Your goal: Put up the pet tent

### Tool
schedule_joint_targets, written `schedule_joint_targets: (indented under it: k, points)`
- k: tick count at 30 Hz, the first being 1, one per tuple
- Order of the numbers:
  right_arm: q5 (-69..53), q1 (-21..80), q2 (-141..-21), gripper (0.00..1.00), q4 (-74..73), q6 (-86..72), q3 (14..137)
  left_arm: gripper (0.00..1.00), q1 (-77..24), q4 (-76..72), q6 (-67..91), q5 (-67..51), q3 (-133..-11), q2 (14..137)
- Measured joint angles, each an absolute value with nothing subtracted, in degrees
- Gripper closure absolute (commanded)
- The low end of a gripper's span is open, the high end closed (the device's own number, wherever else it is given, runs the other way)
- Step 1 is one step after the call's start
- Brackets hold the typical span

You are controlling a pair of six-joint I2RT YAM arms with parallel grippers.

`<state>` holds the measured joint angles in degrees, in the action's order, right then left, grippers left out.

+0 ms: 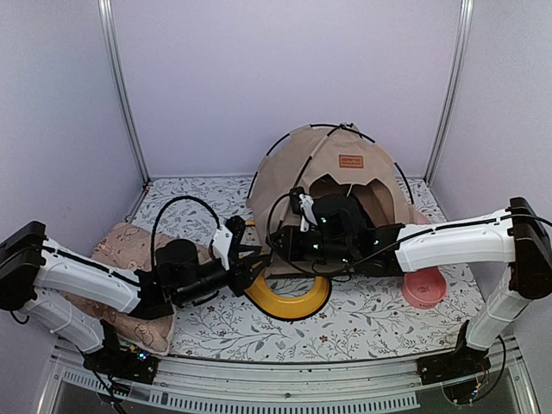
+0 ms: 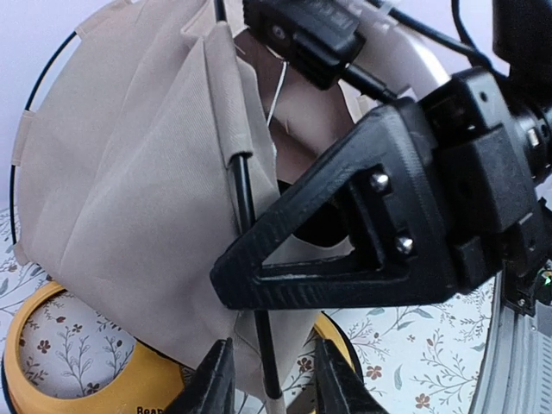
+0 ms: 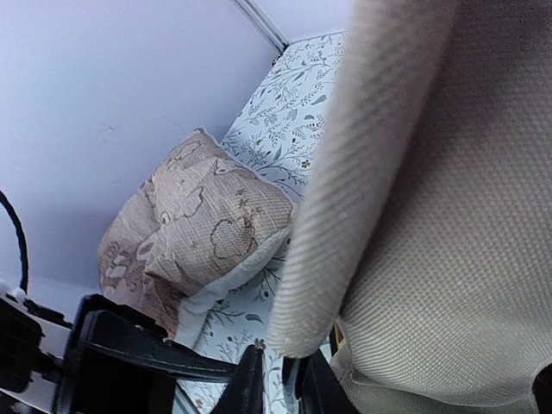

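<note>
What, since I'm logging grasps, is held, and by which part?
The right gripper appears to be at the pet tent's black pole, just below the fabric sleeve; the left gripper only straddles its black pole, jaws open.

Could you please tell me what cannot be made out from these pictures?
- Whether the left pincer clamps the tent pole: left wrist view, bottom edge crops the fingers.
- What the right pincer holds: right wrist view, tent fabric looms blurred, edge crops the fingers.
- Label wording: top view, too small.
- Yellow tray far rim: top view, right arm covers it.
</note>
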<state>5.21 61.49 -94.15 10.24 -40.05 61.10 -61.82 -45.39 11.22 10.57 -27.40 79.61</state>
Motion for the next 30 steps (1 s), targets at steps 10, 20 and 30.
schedule_joint_targets:
  k: [10, 20, 30]
  points:
    - [4.7, 61.5, -94.1, 0.39, 8.8, -40.4, 62.2, 0.72, -60.2, -42.3, 12.1, 10.6, -29.4, 79.5]
    - [4.1, 61.5, -90.0, 0.22, 5.1, -41.6, 62.2, 0.74, -59.9, -39.1, 12.4, 8.1, -31.9, 81.1]
    - [4.7, 59.9, -83.4, 0.25, 2.8, -40.7, 57.7, 0.8, -59.6, -33.8, 13.2, 10.3, -37.6, 85.1]
